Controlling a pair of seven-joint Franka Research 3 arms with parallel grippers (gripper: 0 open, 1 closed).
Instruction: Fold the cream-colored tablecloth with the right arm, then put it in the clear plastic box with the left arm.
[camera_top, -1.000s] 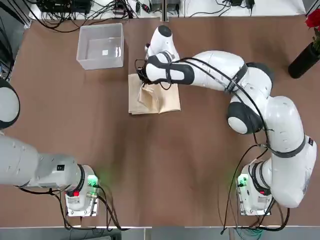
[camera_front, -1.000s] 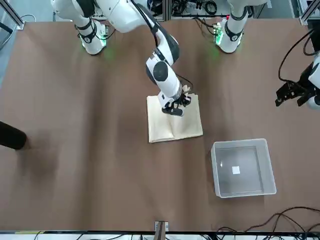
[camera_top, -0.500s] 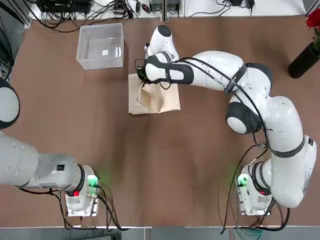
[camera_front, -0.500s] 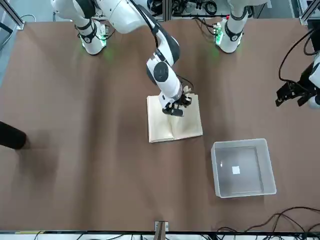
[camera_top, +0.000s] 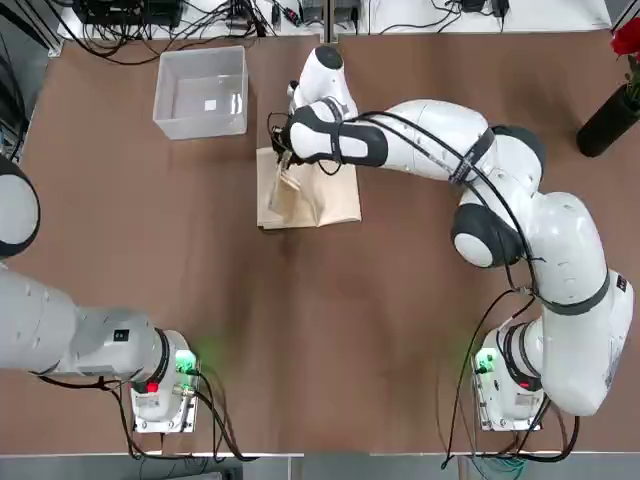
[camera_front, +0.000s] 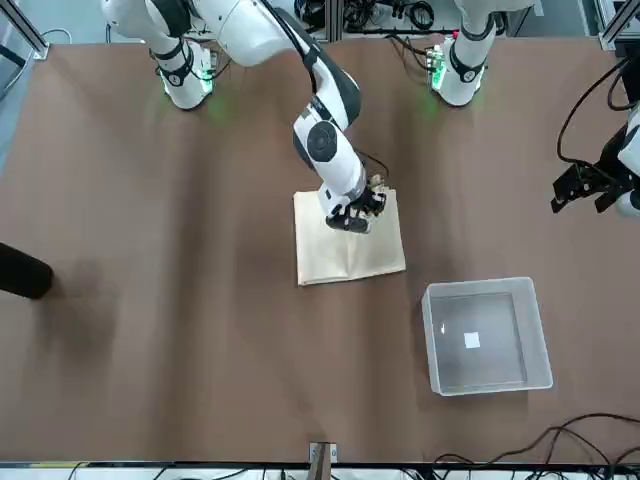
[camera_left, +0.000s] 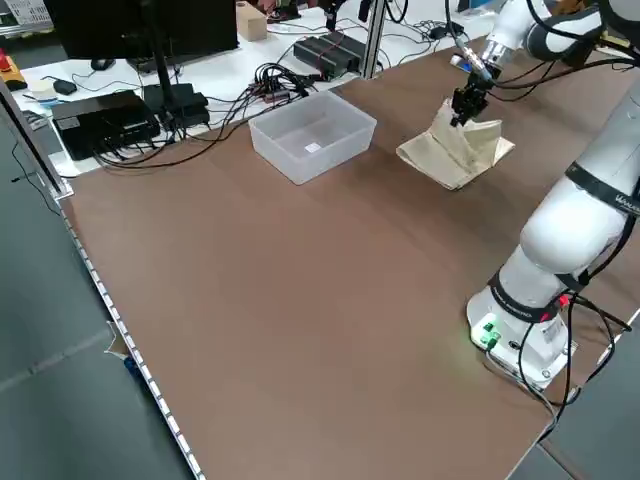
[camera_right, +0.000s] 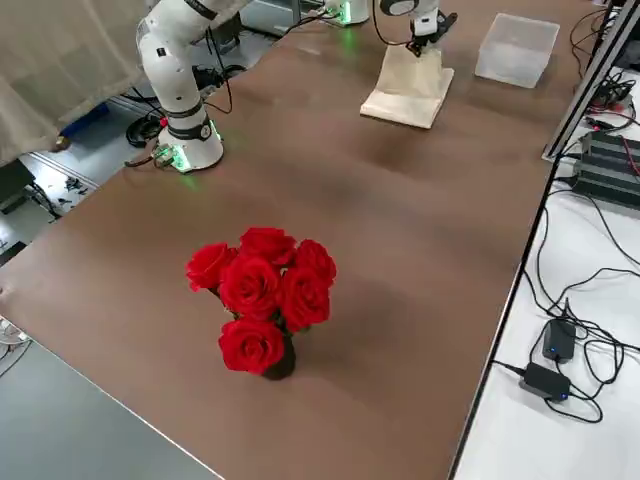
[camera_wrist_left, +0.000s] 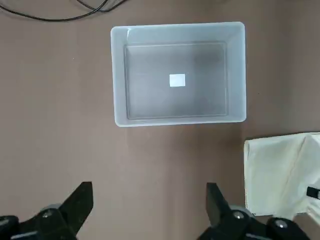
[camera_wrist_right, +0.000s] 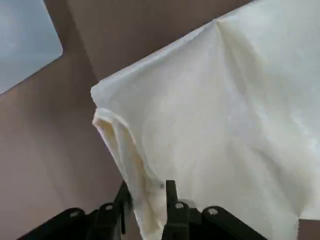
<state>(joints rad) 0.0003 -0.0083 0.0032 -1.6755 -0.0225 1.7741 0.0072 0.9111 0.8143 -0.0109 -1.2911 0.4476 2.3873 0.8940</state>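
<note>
Cream-coloured fabric tablecloth (camera_top: 308, 195), folded, lies near the brown bench's far edge beside the clear plastic box (camera_top: 201, 92). Right gripper (camera_front: 351, 220) is letting go of a raised fold, fingers slightly parted. Left gripper (camera_wrist_left: 150, 210) hangs spread, idle. Layers underneath are hidden.

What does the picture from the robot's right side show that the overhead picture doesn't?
Only the right side view shows the whole bunch of red roses, plus the adapters and cables on the white bench beside the table. The top view shows both arm bases with green lights, and the white label inside the clear plastic box. Both show the cream-colored tablecloth, folded on the brown table, with the right gripper at it.
</note>
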